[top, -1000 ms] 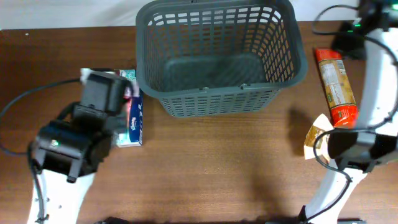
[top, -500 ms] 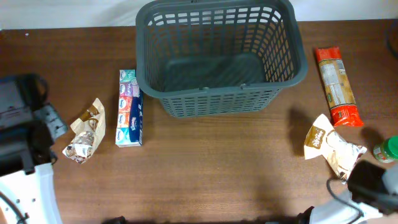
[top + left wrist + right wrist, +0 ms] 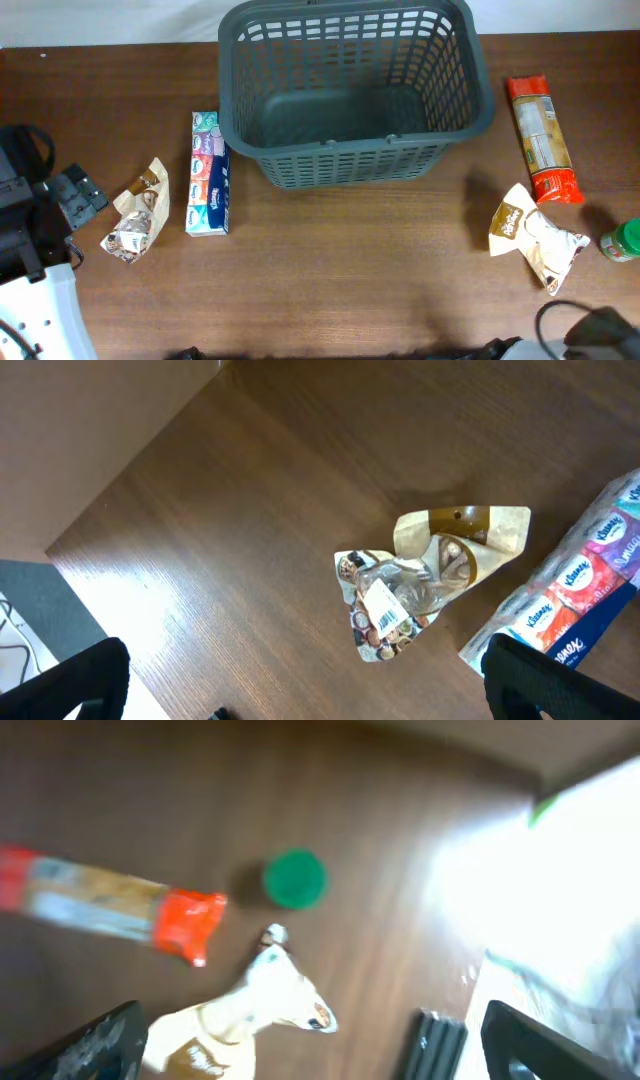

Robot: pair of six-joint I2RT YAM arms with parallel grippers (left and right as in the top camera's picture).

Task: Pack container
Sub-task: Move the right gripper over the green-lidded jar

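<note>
The container, a large dark grey lattice basket, stands empty at the back middle of the table. In the left wrist view my left gripper is open, its dark fingertips far apart with nothing held between them. A crumpled snack bag and a tissue pack lie just ahead of it. My right gripper is also open and holds nothing. It hovers over a white-and-brown bag, with a green-lidded jar and a red-ended packet beyond.
In the overhead view the tissue pack and snack bag lie left of the container. The long red packet, the white bag and the jar lie to its right. My left arm sits at the left edge, my right arm at the bottom right corner.
Both arms have pulled back from over the table to the near left and right corners. Both grippers have gone from shut to open.
</note>
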